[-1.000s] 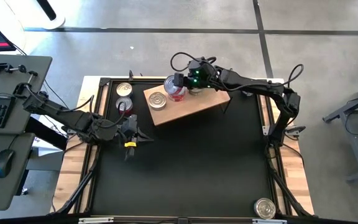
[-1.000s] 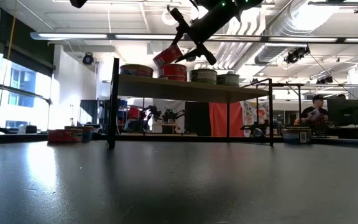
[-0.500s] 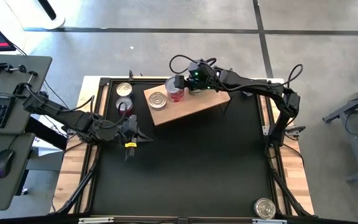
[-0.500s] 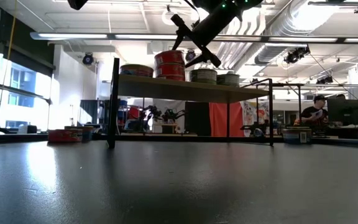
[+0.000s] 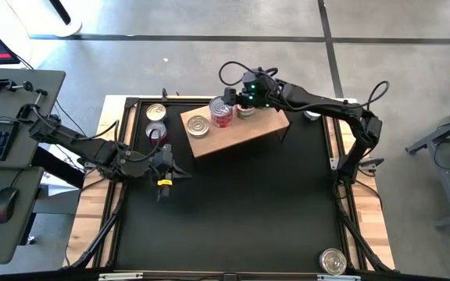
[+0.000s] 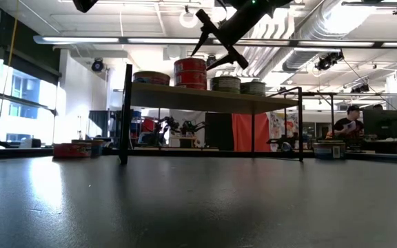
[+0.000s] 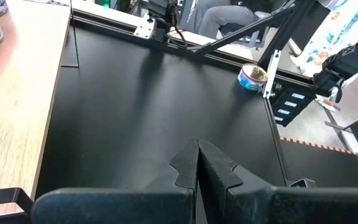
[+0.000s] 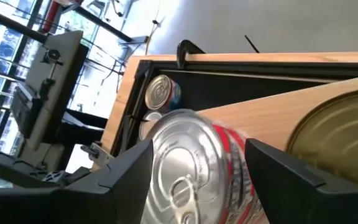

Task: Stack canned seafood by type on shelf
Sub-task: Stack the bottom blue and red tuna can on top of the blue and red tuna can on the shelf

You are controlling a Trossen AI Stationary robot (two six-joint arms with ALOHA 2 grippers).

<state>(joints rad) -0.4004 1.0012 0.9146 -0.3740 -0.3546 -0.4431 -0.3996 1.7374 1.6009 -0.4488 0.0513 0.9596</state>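
On the shelf (image 5: 237, 129) we see the red tins (image 5: 222, 114) stacked two high, the right end effector (image 5: 233, 100) spread just above them. We judge a sideways retreat could clip and topple them. Left end effector (image 5: 162, 165) pressed together, idle over the worktop (image 5: 233, 211).

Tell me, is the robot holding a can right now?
No. The right gripper hangs just above the red can, jaws open and off it; the can sits on another red can on the shelf. The left gripper is shut on nothing.
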